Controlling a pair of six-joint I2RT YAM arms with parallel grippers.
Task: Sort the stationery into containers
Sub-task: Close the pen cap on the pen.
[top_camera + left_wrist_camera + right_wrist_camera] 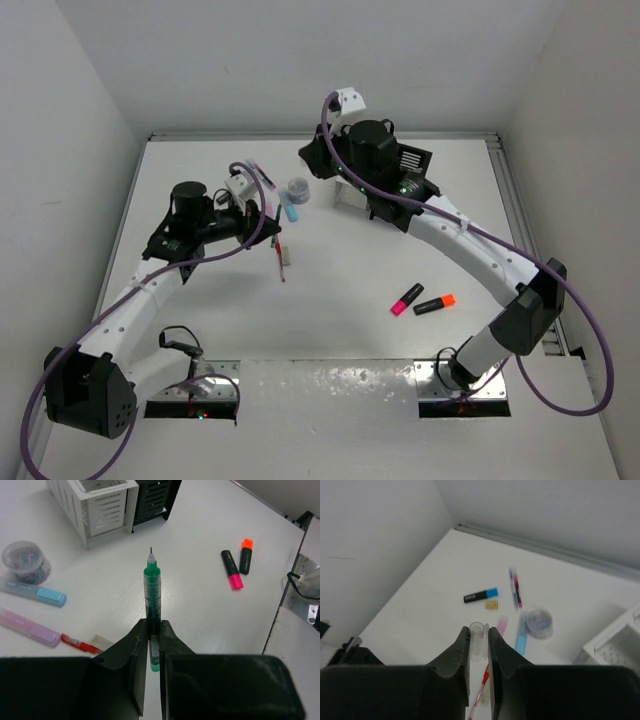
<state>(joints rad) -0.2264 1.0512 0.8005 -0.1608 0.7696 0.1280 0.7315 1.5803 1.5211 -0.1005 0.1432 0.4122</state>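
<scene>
My left gripper (153,625) is shut on a green pen (152,587), which points tip-first toward the white container (100,505) and the black container (152,497) beside it. In the top view this gripper (262,222) hangs left of the table's middle. My right gripper (478,632) is shut on a clear pen cap (477,640) high above the table. Below it lie a red pen (482,687), a pink stick (502,625), a blue stick (521,635), a blue-ended highlighter (481,595) and a beige eraser (492,604).
A round clear tub (298,188) of clips sits by the blue stick (291,208). Pink (407,299) and orange (435,304) highlighters lie at the front right. The right arm (470,240) crosses over the containers, hiding most of them from above. Walls close in the table.
</scene>
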